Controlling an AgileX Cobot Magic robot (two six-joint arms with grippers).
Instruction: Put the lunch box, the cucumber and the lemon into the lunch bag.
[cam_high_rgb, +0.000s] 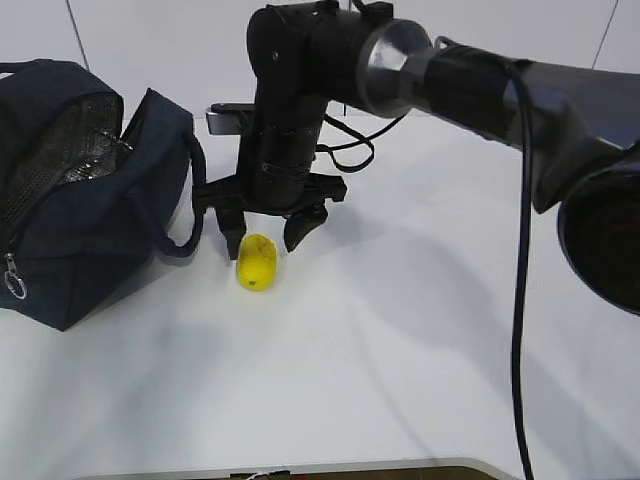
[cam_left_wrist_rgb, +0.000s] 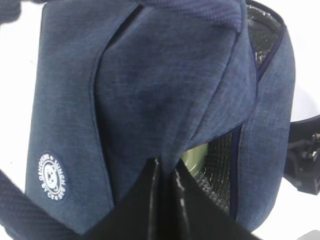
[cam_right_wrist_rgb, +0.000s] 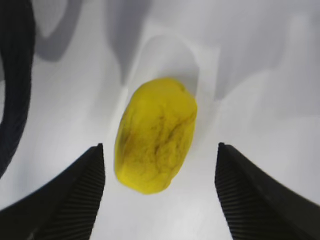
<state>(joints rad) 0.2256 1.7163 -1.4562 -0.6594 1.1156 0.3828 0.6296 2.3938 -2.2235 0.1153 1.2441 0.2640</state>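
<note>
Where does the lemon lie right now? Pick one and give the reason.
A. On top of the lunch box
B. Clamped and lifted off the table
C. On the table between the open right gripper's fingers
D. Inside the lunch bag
C: the lemon rests on the white table, with the right gripper open and its fingers on either side, neither touching it.

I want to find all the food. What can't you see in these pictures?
- Cucumber: in no view.
- Inside the dark navy fabric lunch bag: left wrist view, flap covers all but a pale green sliver, unidentifiable.
- Bag's left end: exterior view, frame edge.
- Yellow oval lemon's underside: right wrist view.
</note>
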